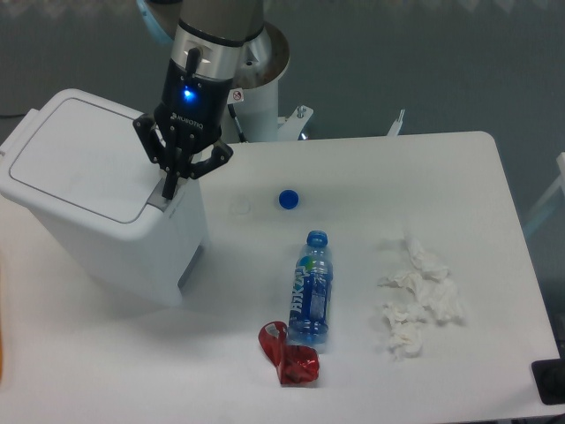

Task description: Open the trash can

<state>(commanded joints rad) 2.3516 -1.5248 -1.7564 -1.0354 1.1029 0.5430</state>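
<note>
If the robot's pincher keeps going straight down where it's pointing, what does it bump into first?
Most likely the trash can. The gripper points down, its fingers pinched together, right at the grey button by the right edge of the lid. It may already be touching; one view leaves depth unsure.

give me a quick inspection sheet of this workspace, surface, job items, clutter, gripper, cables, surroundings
surface: white table with rounded corners, no spills seen.
job's things: white trash can at the table's left end, lid down and flat.
clutter: blue bottle cap loose near the centre; capped plastic bottle with blue label lying on its side; crumpled red wrapper touching the bottle's base; wads of white tissue to the right.
grippers: gripper pointing down, fingers close together, tips at the grey latch on the lid's right edge; blue light on the wrist.
cables: nothing seen.
surroundings: grey floor; robot's white pedestal behind the table; dark object at the right edge, unclear.
</note>
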